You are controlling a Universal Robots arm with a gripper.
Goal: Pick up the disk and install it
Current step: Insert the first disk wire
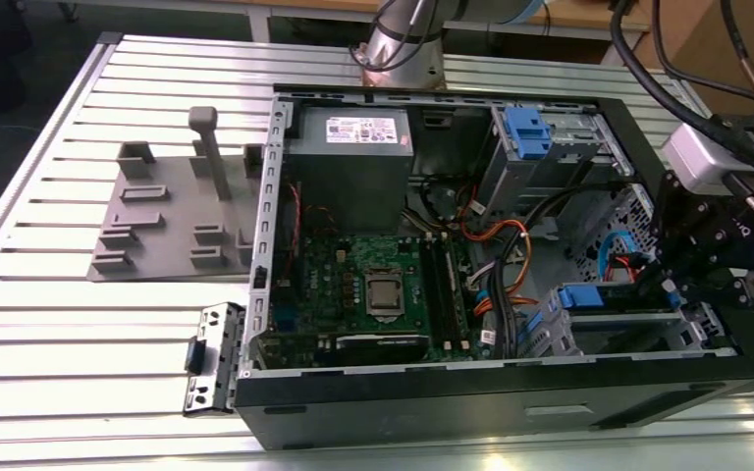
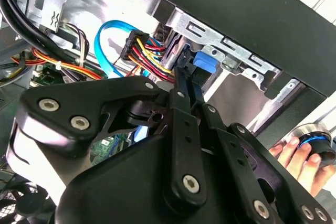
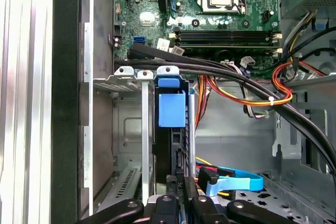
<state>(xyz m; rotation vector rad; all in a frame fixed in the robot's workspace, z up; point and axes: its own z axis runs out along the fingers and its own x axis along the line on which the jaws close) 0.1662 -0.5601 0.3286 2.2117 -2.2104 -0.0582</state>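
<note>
The disk [image 3: 171,109] stands on edge inside the drive bay at the lower corner of the open computer case [image 1: 509,407], its blue carrier tab facing the motherboard. In the exterior view the disk [image 1: 597,297] lies in the bay at the right. My gripper [image 3: 181,179] reaches into that bay from behind the disk. Its two black fingers [image 2: 181,93] run together to a narrow tip, shut, with the tip against the disk's blue frame [image 2: 205,62]. In the exterior view my gripper [image 1: 675,289] hangs over the case's right wall.
Black, orange and red cables [image 3: 252,95] and a blue flat cable [image 3: 233,183] pass close beside the bay. The motherboard [image 1: 364,285] and power supply [image 1: 350,157] fill the case's left. A grey fixture [image 1: 174,211] sits on the slatted table. A hand [image 2: 299,158] holds a blue-ringed knob.
</note>
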